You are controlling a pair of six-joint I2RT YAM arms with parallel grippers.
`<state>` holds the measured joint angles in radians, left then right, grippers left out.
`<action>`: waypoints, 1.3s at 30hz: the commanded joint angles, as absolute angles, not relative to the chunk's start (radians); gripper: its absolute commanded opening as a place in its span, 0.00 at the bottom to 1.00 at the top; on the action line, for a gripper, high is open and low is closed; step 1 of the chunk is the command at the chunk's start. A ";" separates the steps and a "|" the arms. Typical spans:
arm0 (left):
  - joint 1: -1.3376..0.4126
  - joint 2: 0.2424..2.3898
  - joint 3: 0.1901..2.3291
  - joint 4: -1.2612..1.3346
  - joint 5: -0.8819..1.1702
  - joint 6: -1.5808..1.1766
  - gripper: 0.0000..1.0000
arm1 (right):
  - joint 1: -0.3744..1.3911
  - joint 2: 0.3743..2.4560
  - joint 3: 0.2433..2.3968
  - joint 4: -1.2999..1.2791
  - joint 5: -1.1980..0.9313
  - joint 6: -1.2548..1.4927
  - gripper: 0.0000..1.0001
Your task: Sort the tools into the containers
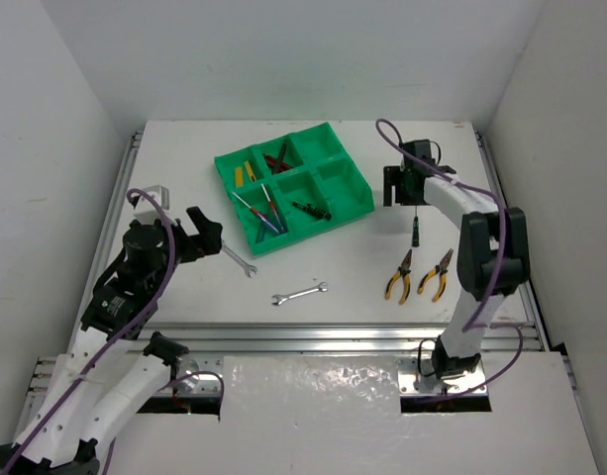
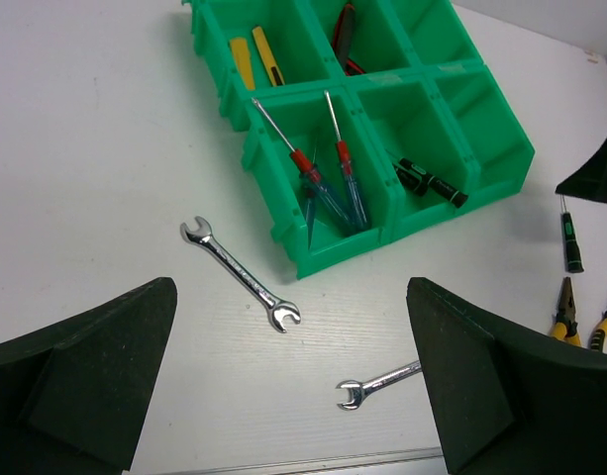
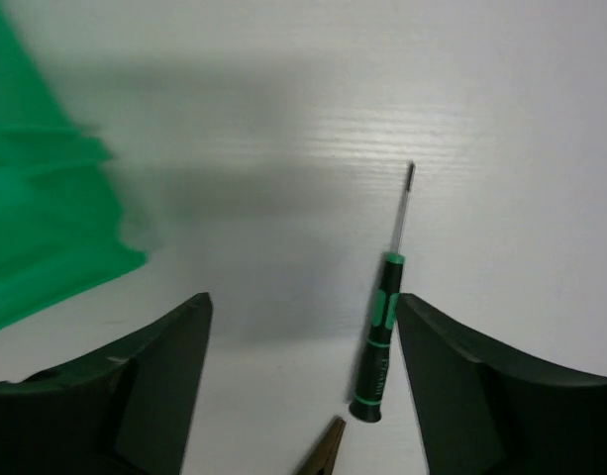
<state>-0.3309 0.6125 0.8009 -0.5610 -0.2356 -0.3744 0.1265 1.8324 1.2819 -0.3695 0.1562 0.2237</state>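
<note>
The green tray (image 1: 354, 203) of containers sits at the table's middle back. Its compartments hold yellow knives (image 2: 253, 57), red-handled tools (image 2: 345, 38), thin screwdrivers (image 2: 328, 178) and a black-handled tool (image 2: 432, 181). My left gripper (image 1: 206, 233) hovers open over two silver wrenches (image 2: 241, 274) (image 2: 377, 383) with nothing in it. My right gripper (image 3: 303, 327) is open just right of the tray. A green-and-black screwdriver (image 3: 380, 336) lies flat on the table beneath it, close to the right finger. Two yellow-handled pliers (image 1: 400, 275) (image 1: 437, 272) lie nearer the front.
The tray's right wall (image 3: 46, 228) shows blurred at the left of the right wrist view. A plier tip (image 3: 323, 453) pokes in below the screwdriver. A metal rail (image 1: 313, 336) runs along the table's front edge.
</note>
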 commanded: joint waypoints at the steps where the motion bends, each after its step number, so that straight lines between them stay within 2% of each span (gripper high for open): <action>1: -0.316 0.603 0.798 -0.512 -0.216 -0.362 1.00 | 0.065 1.939 1.347 -0.492 0.227 0.287 0.71; 2: -0.316 0.604 0.798 -0.512 -0.216 -0.361 1.00 | 0.058 1.969 1.348 -0.498 0.222 0.296 0.67; 5: -0.316 0.609 0.799 -0.512 -0.213 -0.362 1.00 | 0.048 2.006 1.333 -0.488 0.229 0.302 0.66; 8: -0.314 0.609 0.798 -0.511 -0.210 -0.359 1.00 | 0.032 2.035 1.328 -0.500 0.207 0.305 0.60; 11: -0.314 0.614 0.799 -0.509 -0.204 -0.357 1.00 | 0.006 2.046 1.307 -0.497 0.146 0.316 0.39; 12: -0.316 0.618 0.799 -0.511 -0.204 -0.357 1.00 | 0.003 2.042 1.301 -0.492 0.134 0.314 0.24; 15: -0.314 0.618 0.799 -0.509 -0.202 -0.356 1.00 | 0.005 2.020 1.295 -0.492 0.126 0.317 0.00; 18: -0.314 0.618 0.799 -0.509 -0.204 -0.356 1.00 | 0.003 1.990 1.293 -0.483 0.115 0.311 0.00; 23: -0.314 0.626 0.798 -0.511 -0.202 -0.356 1.00 | 0.095 1.737 1.166 -0.270 -0.047 0.226 0.00; 26: -0.310 0.634 0.799 -0.511 -0.202 -0.356 1.00 | 0.299 1.579 1.042 -0.044 -0.017 -0.010 0.00; 28: -0.308 0.634 0.799 -0.509 -0.204 -0.357 1.00 | 0.435 1.549 1.016 0.073 0.023 -0.150 0.00; 33: -0.307 0.634 0.798 -0.511 -0.209 -0.357 1.00 | 0.537 1.632 1.121 0.083 -0.116 -0.248 0.00; 39: -0.305 0.630 0.799 -0.512 -0.212 -0.359 1.00 | 0.552 1.826 1.325 0.055 -0.268 -0.345 0.00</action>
